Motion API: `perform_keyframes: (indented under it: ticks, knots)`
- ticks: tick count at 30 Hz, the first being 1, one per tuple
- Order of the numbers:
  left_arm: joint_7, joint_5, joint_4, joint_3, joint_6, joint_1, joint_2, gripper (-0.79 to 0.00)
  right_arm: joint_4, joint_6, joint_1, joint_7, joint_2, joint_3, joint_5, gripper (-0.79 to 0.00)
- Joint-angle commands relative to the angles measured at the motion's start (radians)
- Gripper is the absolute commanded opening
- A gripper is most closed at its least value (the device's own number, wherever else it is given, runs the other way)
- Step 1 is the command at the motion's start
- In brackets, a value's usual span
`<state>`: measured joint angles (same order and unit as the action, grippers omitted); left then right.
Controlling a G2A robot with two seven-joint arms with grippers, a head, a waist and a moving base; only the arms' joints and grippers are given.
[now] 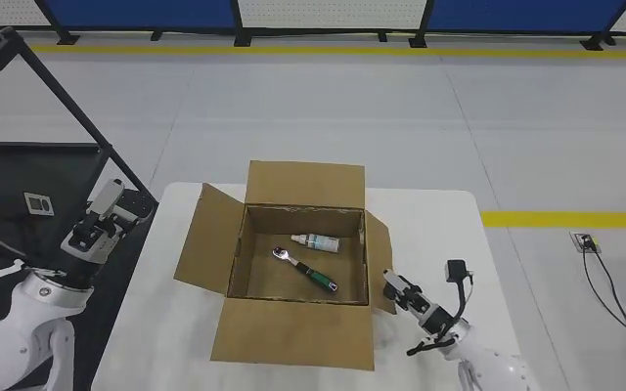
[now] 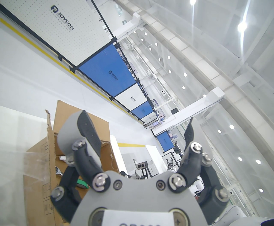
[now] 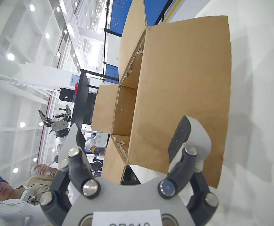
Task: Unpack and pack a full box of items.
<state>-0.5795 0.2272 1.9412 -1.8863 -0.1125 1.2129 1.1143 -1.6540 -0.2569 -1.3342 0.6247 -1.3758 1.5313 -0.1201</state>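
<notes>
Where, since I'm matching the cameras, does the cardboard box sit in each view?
Top view: cardboard box on the white table, flaps open.
Left wrist view: cardboard box behind one finger of the open left pincer.
Right wrist view: cardboard box straight ahead of the open right pincer.
Shared landmark: blue wall panels.

in the left wrist view a finger of the left hand (image 2: 137, 118) covers most of the ratchet wrench (image 2: 57, 170) and the small bottle (image 2: 62, 158) in the cardboard box (image 2: 64, 115). in the right wrist view the box walls hide its floor.
</notes>
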Motion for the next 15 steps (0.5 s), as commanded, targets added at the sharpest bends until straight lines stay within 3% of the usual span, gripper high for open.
perform_keyframes:
  ticks: [1,15]
  knots:
    - [0.0,0.0,0.0,0.0,0.0,0.0,0.0,0.0,0.0,0.003,0.0,-0.001,0.002,-0.002,0.001,0.0]
    - [0.0,0.0,0.0,0.0,0.0,0.0,0.0,0.0,-0.028,0.025,0.0,-0.012,0.017,-0.02,0.004,0.0]
